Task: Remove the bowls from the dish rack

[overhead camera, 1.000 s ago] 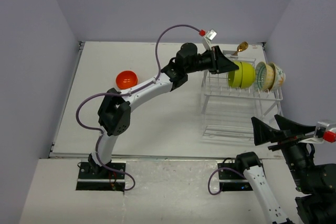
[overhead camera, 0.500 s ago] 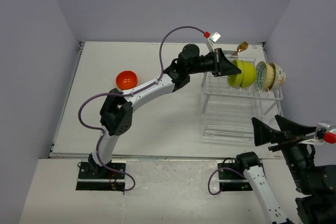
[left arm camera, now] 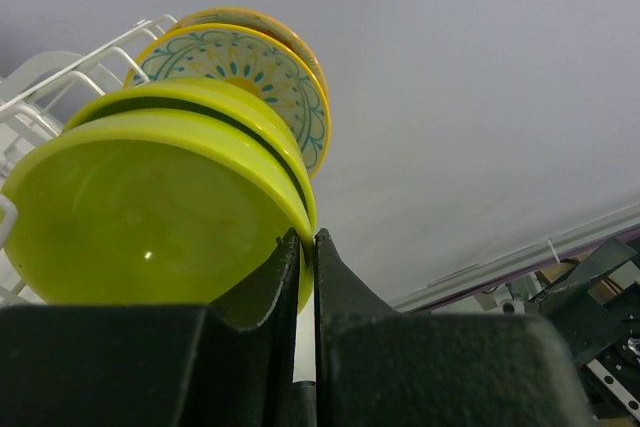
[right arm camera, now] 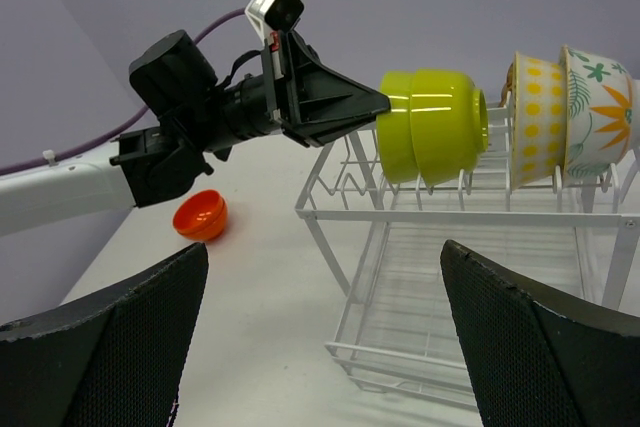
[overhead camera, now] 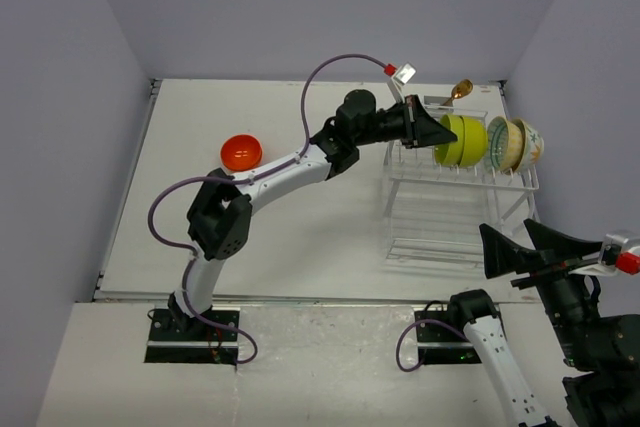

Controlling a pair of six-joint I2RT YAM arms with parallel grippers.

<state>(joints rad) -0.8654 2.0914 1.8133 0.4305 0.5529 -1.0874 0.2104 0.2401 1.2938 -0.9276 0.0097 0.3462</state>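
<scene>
Two lime-green bowls (overhead camera: 462, 141) stand on edge, nested, in the upper tier of the white dish rack (overhead camera: 455, 217). Two cream patterned bowls (overhead camera: 512, 145) stand right of them. My left gripper (overhead camera: 438, 137) is shut on the rim of the nearest green bowl (left arm camera: 150, 217), with the rim pinched between its fingertips (left arm camera: 290, 252). The right wrist view shows this grip from the side (right arm camera: 375, 104). An orange-red bowl (overhead camera: 241, 152) sits on the table to the left. My right gripper (overhead camera: 530, 247) is open and empty near the rack's front right corner.
A gold spoon (overhead camera: 461, 89) sticks up from the cutlery holder at the rack's back. The rack's lower tier (right arm camera: 470, 287) holds nothing I can see. Walls close in on the table at left, back and right.
My left wrist has turned and shifted slightly at the green bowl's rim. The bowls remain in the rack. The right arm has not moved.
</scene>
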